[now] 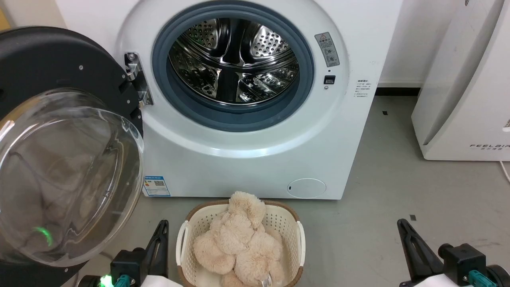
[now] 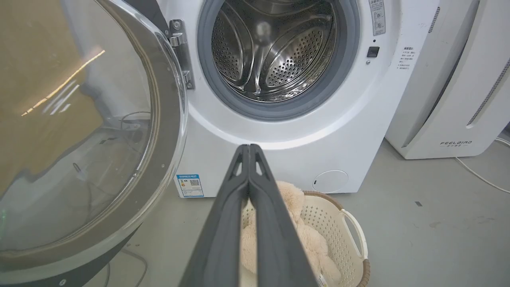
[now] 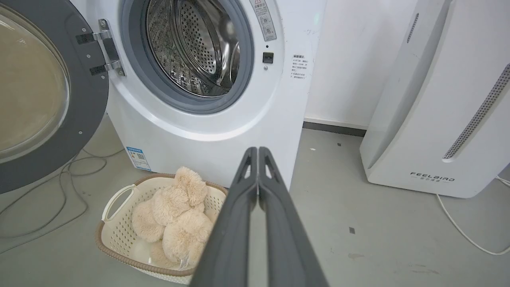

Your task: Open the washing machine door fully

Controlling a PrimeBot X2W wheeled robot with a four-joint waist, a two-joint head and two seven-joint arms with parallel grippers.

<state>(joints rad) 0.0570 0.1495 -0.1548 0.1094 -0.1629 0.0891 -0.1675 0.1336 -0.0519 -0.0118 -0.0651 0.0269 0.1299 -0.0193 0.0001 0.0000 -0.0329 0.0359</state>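
Note:
The washing machine door stands swung wide to the left on its hinge, its clear glass bowl bulging toward me; it also shows as the door and the door in the wrist views. The white washing machine has its steel drum exposed inside the grey gasket. My left gripper is shut at the lower left, just right of the door's glass and apart from it. My right gripper is shut at the lower right, over bare floor. In the wrist views the left gripper and right gripper hold nothing.
A cream laundry basket with a beige plush toy sits on the floor before the washer, between my grippers. A white FEELBIRD appliance stands at the right. Cables lie on the floor under the door.

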